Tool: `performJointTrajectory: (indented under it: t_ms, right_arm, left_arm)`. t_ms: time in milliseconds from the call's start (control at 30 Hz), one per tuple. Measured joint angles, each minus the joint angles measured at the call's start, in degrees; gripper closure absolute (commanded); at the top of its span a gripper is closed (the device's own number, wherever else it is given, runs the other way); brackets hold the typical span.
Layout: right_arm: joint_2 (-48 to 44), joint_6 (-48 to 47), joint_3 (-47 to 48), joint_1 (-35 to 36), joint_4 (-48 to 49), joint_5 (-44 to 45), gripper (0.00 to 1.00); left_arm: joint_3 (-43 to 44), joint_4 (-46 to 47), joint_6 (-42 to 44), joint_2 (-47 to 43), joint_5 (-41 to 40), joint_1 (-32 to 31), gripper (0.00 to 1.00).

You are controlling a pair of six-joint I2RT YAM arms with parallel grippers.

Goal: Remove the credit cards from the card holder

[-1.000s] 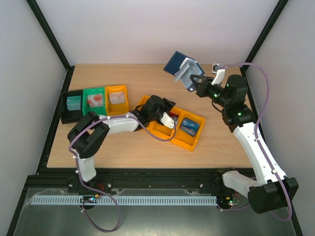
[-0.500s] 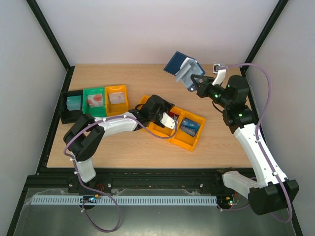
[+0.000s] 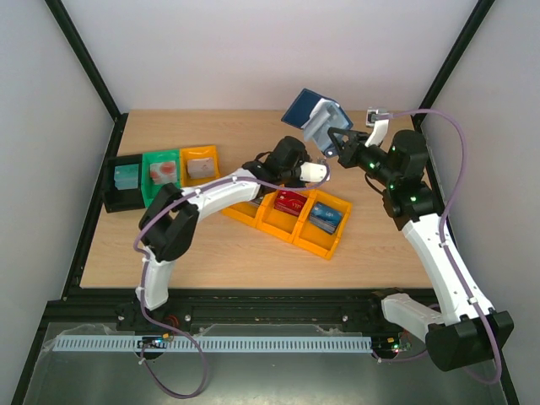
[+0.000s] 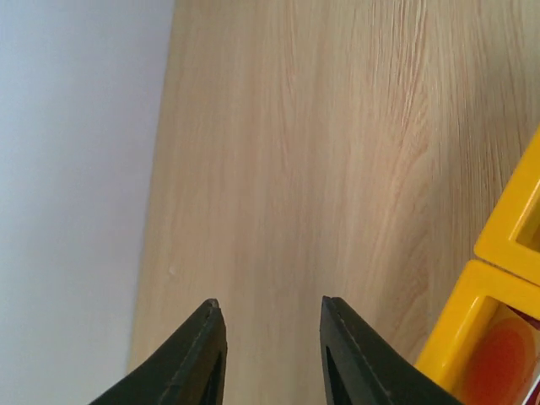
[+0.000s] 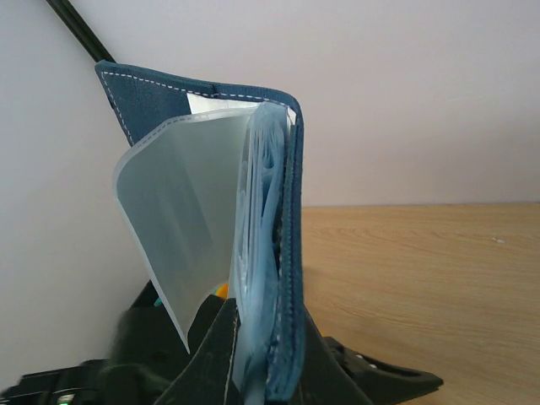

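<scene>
My right gripper [image 3: 331, 139] [image 5: 261, 316] is shut on the card holder [image 3: 308, 110] [image 5: 288, 253] and holds it upright in the air at the back right. The holder is a navy wallet with pale blue pockets, and one clear sleeve fans out to the left. My left gripper [image 3: 322, 172] [image 4: 268, 302] hovers just below and left of the holder, above the tray's far edge. Its jaws stand a little apart with only bare table between them. Credit cards lie in the orange tray [image 3: 314, 247], with red ones [image 3: 291, 201] in the middle compartment and bluish ones [image 3: 325, 218] in the right one.
Black [image 3: 125, 179], green [image 3: 162, 171] and orange [image 3: 200, 166] bins stand in a row at the left, each with something inside. The tray's yellow rim [image 4: 506, 236] shows at the right of the left wrist view. The back wall is close behind both grippers.
My left arm has swung up from the tray's middle compartment toward the card holder, and its jaws have narrowed. The red cards now show in that compartment. The right arm has held still.
</scene>
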Motion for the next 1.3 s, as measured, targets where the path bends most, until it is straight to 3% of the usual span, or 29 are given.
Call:
performJointTrajectory:
  t_ms: [100, 333, 1300]
  right_arm:
    - [-0.8, -0.4, 0.0, 0.0, 0.0, 0.2, 0.98]
    - [-1.4, -0.6, 0.0, 0.0, 0.0, 0.2, 0.98]
    - [-1.4, -0.7, 0.0, 0.0, 0.0, 0.2, 0.98]
  left_arm:
    - [3.0, -2.6, -1.1, 3.5, -1.0, 0.0, 0.71]
    - [-1.9, -5.7, 0.8, 3.6, -0.1, -0.1, 0.74]
    - [-16.0, -0.8, 14.4, -1.0, -2.5, -1.1, 0.73]
